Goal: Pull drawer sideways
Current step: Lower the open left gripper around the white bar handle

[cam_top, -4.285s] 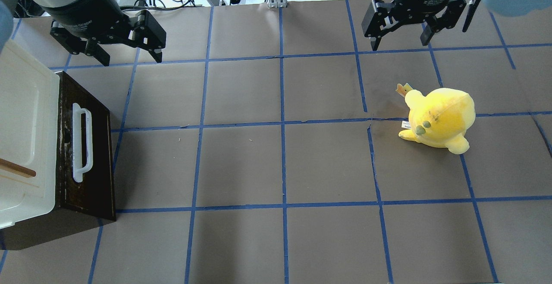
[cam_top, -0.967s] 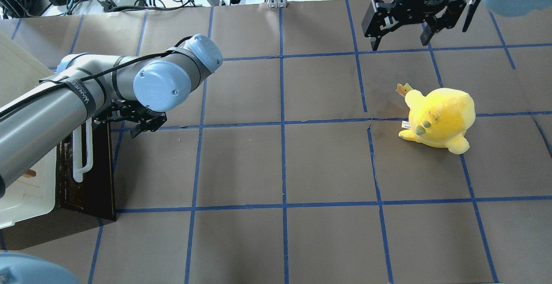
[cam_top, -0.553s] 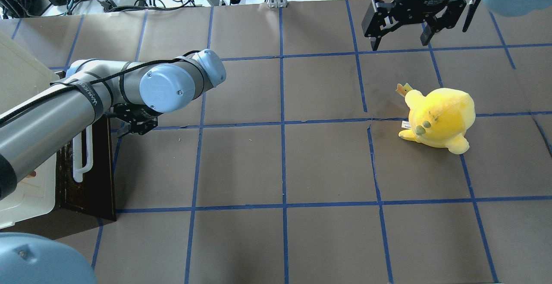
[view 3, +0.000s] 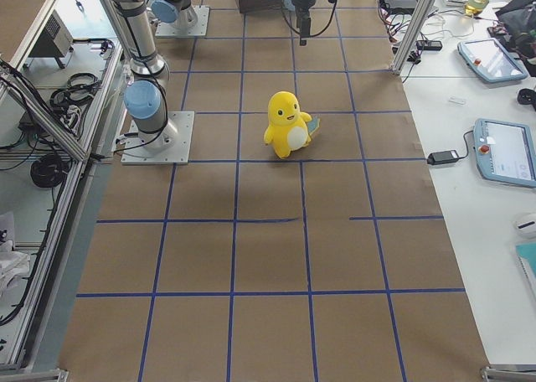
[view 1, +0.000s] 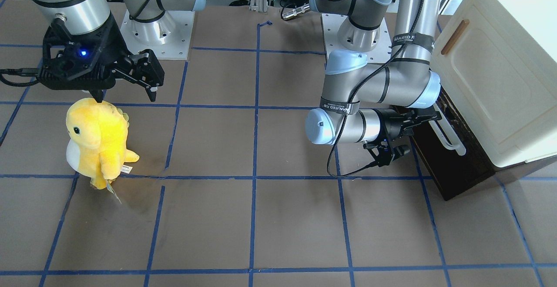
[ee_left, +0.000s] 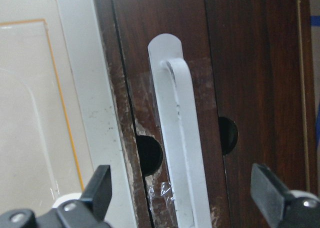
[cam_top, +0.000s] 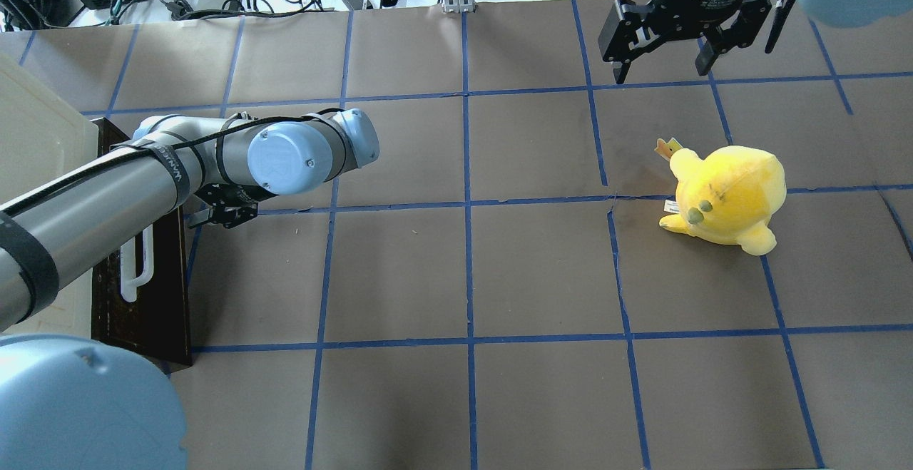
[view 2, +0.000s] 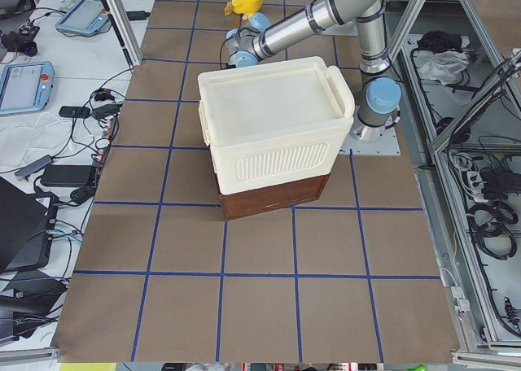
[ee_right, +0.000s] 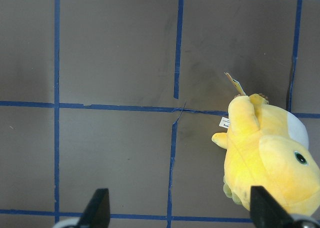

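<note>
Left wrist-mounted, left claw (ee_left: 184,188) wide, facing handle (ee_left: 177,138)

dark scuffed wood drawer (ee_left: 200,63), glossy white handle (ee_left: 177,138).

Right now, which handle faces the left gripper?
The long white bar handle on the dark brown wooden drawer, not the cream door's small brown wooden handle.

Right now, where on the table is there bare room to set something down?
The wide middle of the table, between the drawer and the yellow plush toy, is bare. Crowded: around the left pincer, open at the drawer's handle, and the right pincer by the toy.
</note>
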`<state>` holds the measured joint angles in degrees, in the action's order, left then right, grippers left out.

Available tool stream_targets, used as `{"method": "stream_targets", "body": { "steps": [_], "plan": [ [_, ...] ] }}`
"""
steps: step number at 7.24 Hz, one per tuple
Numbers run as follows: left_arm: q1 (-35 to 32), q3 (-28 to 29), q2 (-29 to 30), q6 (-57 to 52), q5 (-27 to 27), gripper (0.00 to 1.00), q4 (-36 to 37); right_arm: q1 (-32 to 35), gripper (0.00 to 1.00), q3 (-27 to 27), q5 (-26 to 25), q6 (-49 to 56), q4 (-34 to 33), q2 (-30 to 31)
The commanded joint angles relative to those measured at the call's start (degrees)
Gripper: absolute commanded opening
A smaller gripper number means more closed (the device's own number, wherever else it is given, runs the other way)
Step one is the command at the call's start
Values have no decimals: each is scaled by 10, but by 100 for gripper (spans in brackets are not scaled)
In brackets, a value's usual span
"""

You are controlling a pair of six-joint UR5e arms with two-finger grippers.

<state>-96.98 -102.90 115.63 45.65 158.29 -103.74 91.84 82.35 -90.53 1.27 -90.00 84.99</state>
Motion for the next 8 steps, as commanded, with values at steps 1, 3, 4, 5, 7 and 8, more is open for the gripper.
{"method": "stream_targets", "body": {
  "steps": [1,3,4,5,7,8],
  "plan": [
    [26,-6,4,-3,3,100,-3,0,100,0,0,0,0,0],
    [28,-11,4,-3,2,100,-11,0,100,0,0,0,0,0],
    [30,-11,4,0,3,100,-15,0,100,0,0,0,0,0],
    [30,-11,5,0,3,100,-14,0,100,0,0,0,0,0],
    [34,-10,4,0,3,87,-11,0,100,0,0,0,0,0],
    [36,-10,5,-1,4,78,-10,0,100,0,0,0,0,0]
  ]
}}
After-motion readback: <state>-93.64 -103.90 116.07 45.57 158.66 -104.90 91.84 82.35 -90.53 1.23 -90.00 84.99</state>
